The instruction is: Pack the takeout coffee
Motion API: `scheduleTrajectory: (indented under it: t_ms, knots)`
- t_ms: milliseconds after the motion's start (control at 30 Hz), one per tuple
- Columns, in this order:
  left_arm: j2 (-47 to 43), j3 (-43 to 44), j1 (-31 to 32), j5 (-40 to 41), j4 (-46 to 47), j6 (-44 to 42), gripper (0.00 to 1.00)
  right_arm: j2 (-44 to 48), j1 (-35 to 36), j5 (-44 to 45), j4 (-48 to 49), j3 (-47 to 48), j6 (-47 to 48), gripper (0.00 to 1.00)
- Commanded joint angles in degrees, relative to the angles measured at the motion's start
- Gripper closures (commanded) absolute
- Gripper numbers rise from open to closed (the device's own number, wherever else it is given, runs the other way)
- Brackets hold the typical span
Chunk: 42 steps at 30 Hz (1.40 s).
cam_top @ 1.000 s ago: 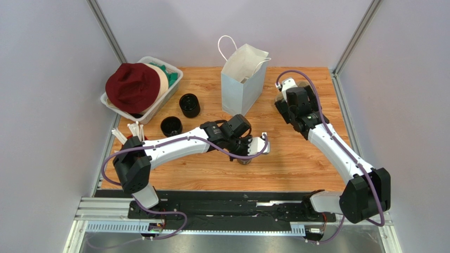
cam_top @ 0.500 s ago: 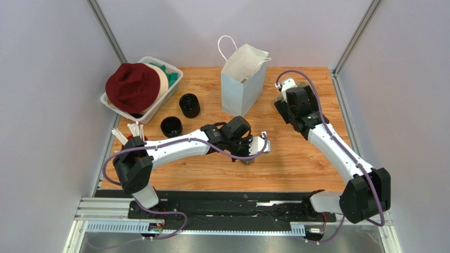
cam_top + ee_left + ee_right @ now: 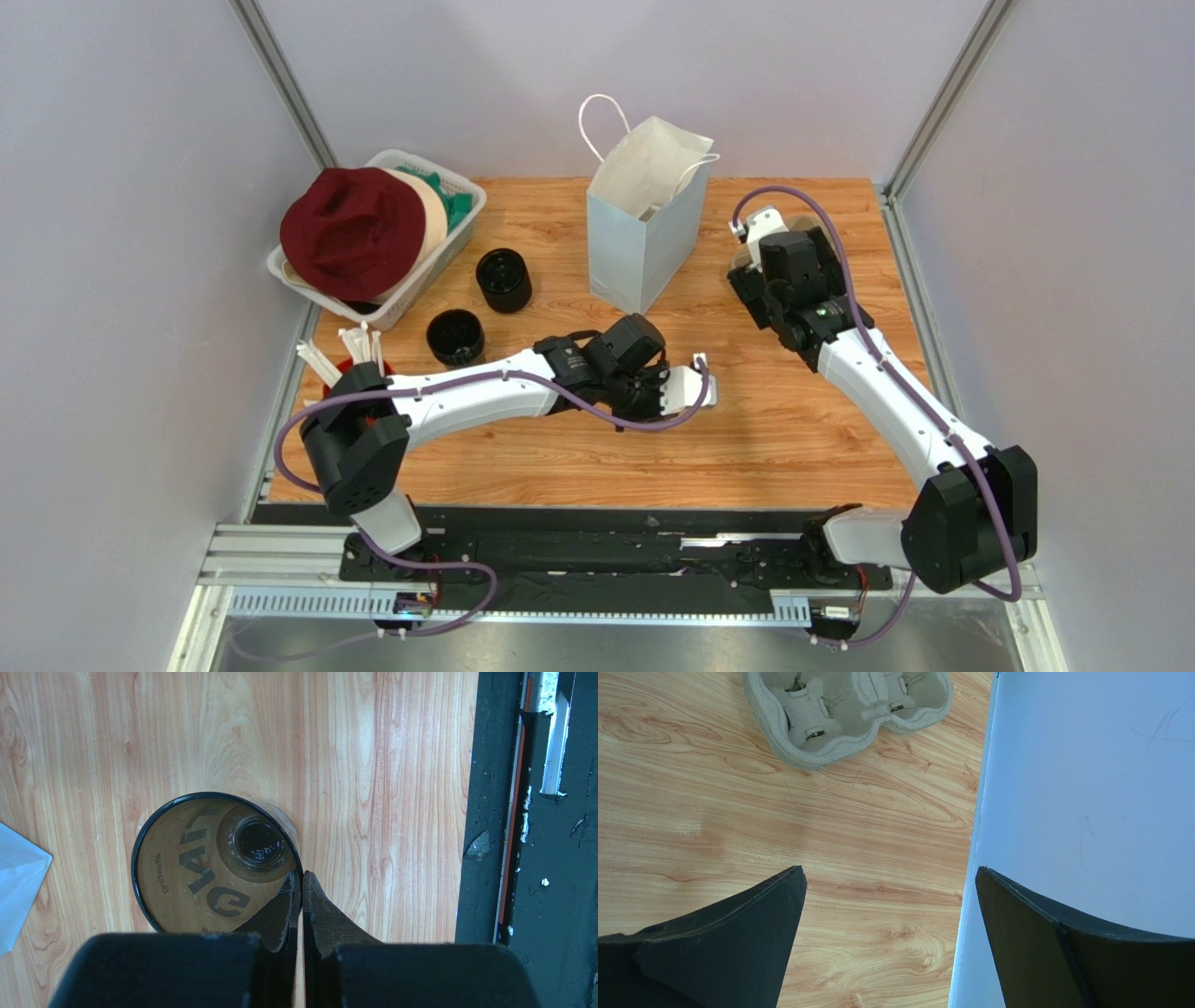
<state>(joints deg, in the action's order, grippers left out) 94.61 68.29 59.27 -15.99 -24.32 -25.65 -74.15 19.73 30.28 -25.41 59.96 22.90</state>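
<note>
Your left fingers (image 3: 324,918) pinch the likely light, crushable takeout coffee cup (image 3: 175,875) by its rim wall, so squeeze gently; your right fingers (image 3: 738,932) stand wide apart.

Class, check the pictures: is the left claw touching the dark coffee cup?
Touching. Left wrist view: the left claw pinches the rim of the coffee cup, one finger inside, one outside.

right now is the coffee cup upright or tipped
Upright: the left wrist view looks straight down into the takeout coffee, rim fully round.
</note>
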Motion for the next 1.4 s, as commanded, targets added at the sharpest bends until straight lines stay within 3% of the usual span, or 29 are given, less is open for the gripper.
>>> scheduleTrajectory:
  t_ms: [0,300,333,633,900,1100,1167,1200,1267,1367]
  knots:
    - [-0.9,-0.1,0.4,0.3,2.2,0.5,0.93,1.6,-0.2,-0.6,2.3,2.1,-0.8,0.01]
    - [-1.1,0.3,0.4,1.1,2.2,0.6,0.84,1.5,-0.1,-1.2,2.1,2.0,-0.7,0.01]
    - [-1.2,0.4,0.4,1.2,2.2,0.4,0.79,1.5,-0.2,-1.3,2.0,2.0,-0.7,0.01]
    - [-2.2,2.1,0.4,2.5,1.4,-0.1,0.66,0.9,-0.2,-1.6,1.9,2.1,-0.8,0.01]
    - [-5.0,3.8,0.4,4.8,-0.6,-1.6,0.41,0.6,-0.2,-1.7,1.8,2.2,-0.9,0.01]
    - [-8.3,5.6,0.1,7.3,-2.5,-2.6,0.30,0.6,-0.2,-1.7,1.7,2.2,-1.0,0.01]
    - [-9.3,5.9,-1.5,8.0,-2.5,-2.5,0.24,0.4,-0.2,-1.7,1.7,2.2,-1.1,0.01]
    - [-10.2,6.2,-2.4,7.7,-2.4,-1.8,0.14,0.4,-0.2,-1.6,1.6,2.2,-1.1,0.01]
    - [-11.2,6.4,-6.2,6.7,-2.2,-0.9,0.06,0.4,-0.1,-1.5,1.7,2.2,-1.2,0.01]
    - [-13.1,6.9,-12.6,3.8,-1.4,2.2,0.05,0.5,-0.2,-1.6,1.7,2.2,-1.2,0.01]
